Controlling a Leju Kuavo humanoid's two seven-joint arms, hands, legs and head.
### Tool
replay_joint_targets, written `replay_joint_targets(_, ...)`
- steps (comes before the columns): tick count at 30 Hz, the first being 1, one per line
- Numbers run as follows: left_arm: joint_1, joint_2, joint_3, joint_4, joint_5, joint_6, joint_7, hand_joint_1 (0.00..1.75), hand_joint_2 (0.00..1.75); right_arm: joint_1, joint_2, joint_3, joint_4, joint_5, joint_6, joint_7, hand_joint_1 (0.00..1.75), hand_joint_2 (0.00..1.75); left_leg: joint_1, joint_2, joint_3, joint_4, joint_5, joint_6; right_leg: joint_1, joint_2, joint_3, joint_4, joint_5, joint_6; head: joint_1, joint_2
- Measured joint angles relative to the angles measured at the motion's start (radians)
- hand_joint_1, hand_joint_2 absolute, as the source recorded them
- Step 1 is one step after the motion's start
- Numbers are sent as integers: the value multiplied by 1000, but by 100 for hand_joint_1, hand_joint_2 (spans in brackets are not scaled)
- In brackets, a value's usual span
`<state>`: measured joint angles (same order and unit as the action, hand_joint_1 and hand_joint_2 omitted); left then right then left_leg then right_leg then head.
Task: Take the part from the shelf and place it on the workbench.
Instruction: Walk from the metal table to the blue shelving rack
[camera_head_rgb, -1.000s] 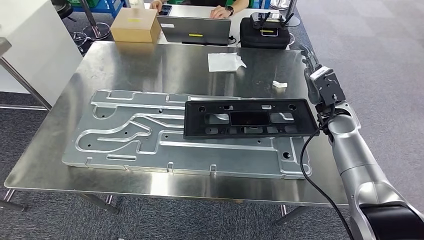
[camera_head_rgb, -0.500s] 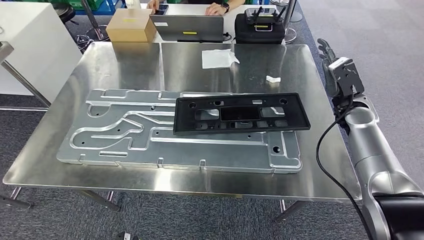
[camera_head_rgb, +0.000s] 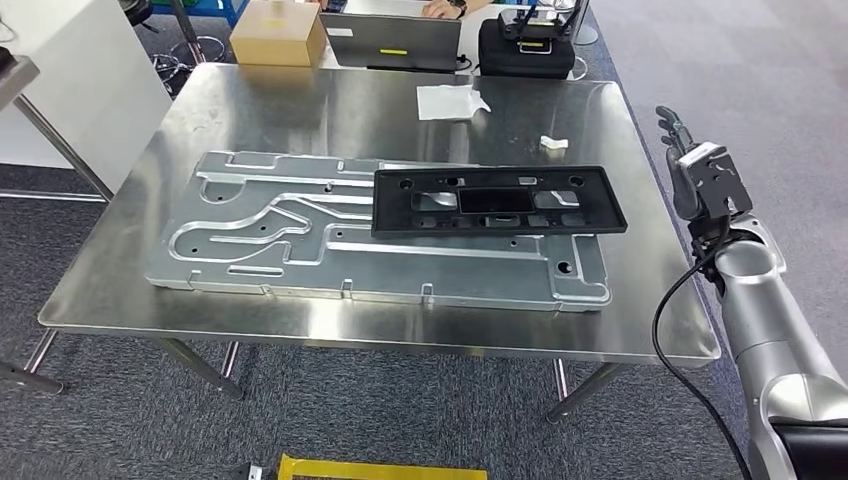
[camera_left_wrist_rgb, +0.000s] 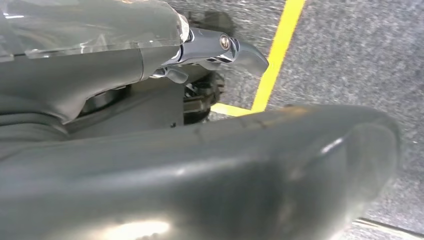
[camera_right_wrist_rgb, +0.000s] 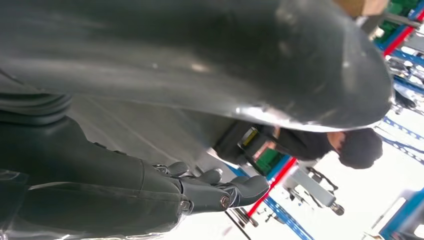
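The black rectangular part (camera_head_rgb: 497, 200), a frame with cut-outs, lies flat on the right half of a large silver grooved plate (camera_head_rgb: 260, 235) on the steel workbench (camera_head_rgb: 330, 110). My right hand (camera_head_rgb: 680, 150) is raised beyond the bench's right edge, well apart from the part, fingers extended and holding nothing. The right wrist view shows its dark fingers (camera_right_wrist_rgb: 220, 192) stretched out and empty. My left hand (camera_left_wrist_rgb: 150, 150) hangs over grey carpet near a yellow floor line (camera_left_wrist_rgb: 275, 55); its fingers (camera_left_wrist_rgb: 220, 47) are extended with nothing in them.
At the bench's far edge stand a cardboard box (camera_head_rgb: 277, 33), a laptop (camera_head_rgb: 403, 42) and a black case (camera_head_rgb: 530, 45), with a person's hand (camera_head_rgb: 445, 8) behind. A white sheet (camera_head_rgb: 450, 100) and a small white piece (camera_head_rgb: 553, 144) lie on the bench. Yellow tape (camera_head_rgb: 380, 468) marks the near floor.
The whole picture has shifted, so the camera has moved back from the bench. My right hand has drawn away from the part's right end to beyond the bench edge. The part stays on the plate.
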<state>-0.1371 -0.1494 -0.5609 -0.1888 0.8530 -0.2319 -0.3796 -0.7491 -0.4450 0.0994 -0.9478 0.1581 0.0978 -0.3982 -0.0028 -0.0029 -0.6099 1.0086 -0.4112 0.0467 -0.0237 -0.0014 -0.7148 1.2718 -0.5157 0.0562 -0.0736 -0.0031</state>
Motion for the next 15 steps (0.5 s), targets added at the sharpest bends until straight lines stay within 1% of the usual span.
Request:
replay_joint_targets(1,0,0,0,0,0,0,-1,0,0,1,-1,0,-5,0,1,2,0,0,0,0,-11,5,6,-2,0,0,48,-57,21,-2,0,0)
replay_joint_targets(2,0,0,0,0,0,-1,-1,0,0,1,-3,-1,-11,0,1,3,0,0,-1,0,-22,10,11,-5,1,0,101,-128,29,-7,0,0)
replay_joint_targets(3,0,0,0,0,0,-2,-2,0,0,0,-5,-1,-17,0,1,4,0,0,-2,-1,-29,15,16,-10,4,1,143,-189,30,-12,-1,0)
replay_joint_targets(4,1,0,0,0,1,-2,-3,0,0,0,-7,-2,-23,-1,1,4,0,0,-3,-2,-33,17,21,-15,7,1,169,-230,25,-19,-1,0)
replay_joint_targets(5,1,0,0,0,3,-3,-5,0,0,-2,-8,-3,-26,-1,3,5,0,0,-4,-3,-36,18,27,-21,11,2,177,-247,20,-25,-1,0)
replay_joint_targets(6,2,0,0,0,5,-4,-8,0,0,-3,-8,-3,-28,0,7,5,0,0,-5,-3,-38,16,34,-27,13,2,174,-250,26,-33,-1,0)
replay_joint_targets(7,4,0,0,0,10,-5,-11,0,0,-6,-5,-3,-27,0,11,6,0,0,-5,-4,-42,17,36,-32,11,0,168,-253,34,-40,-1,0)
replay_joint_targets(8,6,0,0,0,13,-7,-15,0,0,-11,0,-3,-27,2,14,7,0,0,-5,-4,-50,27,24,-39,8,-2,161,-256,43,-50,-1,0)
replay_joint_targets(9,8,1,1,0,16,-8,-19,0,0,-17,6,-3,-26,4,15,8,0,0,-4,-5,-62,52,-5,-45,5,-4,150,-259,54,-58,-1,0)
replay_joint_targets(10,9,1,1,0,19,-9,-23,0,0,-26,14,-1,-23,6,16,8,0,0,-2,-4,-79,98,-51,-51,2,-6,138,-261,66,-64,-2,0)
replay_joint_targets(11,10,1,2,0,21,-9,-27,0,0,-36,22,2,-18,9,15,8,0,0,0,-4,-99,161,-102,-57,2,-5,124,-260,77,-68,-2,0)
replay_joint_targets(12,10,1,2,0,23,-9,-30,0,0,-47,29,6,-11,11,14,8,0,0,3,-3,-115,228,-142,-62,3,-5,110,-260,88,-69,-2,0)
replay_joint_targets(13,10,1,3,0,26,-8,-31,0,0,-58,36,11,0,14,13,7,0,0,4,-3,-122,280,-161,-66,3,-5,96,-259,99,-69,-2,0)
replay_joint_targets(14,9,1,3,0,28,-6,-32,0,0,-69,41,17,11,15,12,6,0,0,5,-3,-116,304,-158,-67,4,-5,82,-258,110,-67,-2,0)
replay_joint_targets(15,9,1,4,0,28,-3,-32,0,0,-79,45,22,24,16,12,4,0,0,5,-3,-93,292,-136,-67,4,-6,68,-257,120,-65,-2,0)
